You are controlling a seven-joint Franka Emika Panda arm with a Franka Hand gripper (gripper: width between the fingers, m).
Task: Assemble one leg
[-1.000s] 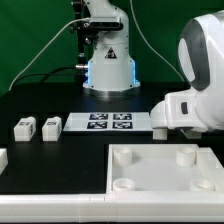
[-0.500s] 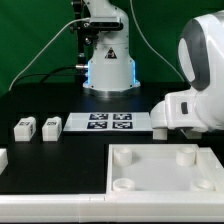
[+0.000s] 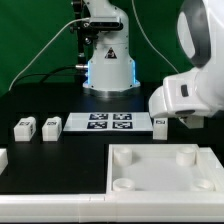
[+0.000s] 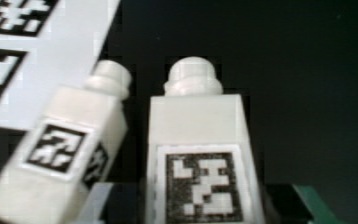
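Note:
In the wrist view a leg, a white block with a rounded peg and a black-and-white tag, stands between the jaws. My gripper is shut on its sides. A second leg leans right beside it, next to the marker board. In the exterior view my gripper hangs at the right end of the marker board, and one tagged leg shows under it. I cannot tell which of the two that is. Two more legs sit at the exterior view's left.
A large flat white board with round sockets lies in front, close below the arm. Another white part shows at the exterior view's left edge. The robot base stands behind the marker board.
The arm's white head has risen and shifted a little. The tagged leg at the marker board's right end, hidden before, now shows. The other two legs have not moved.

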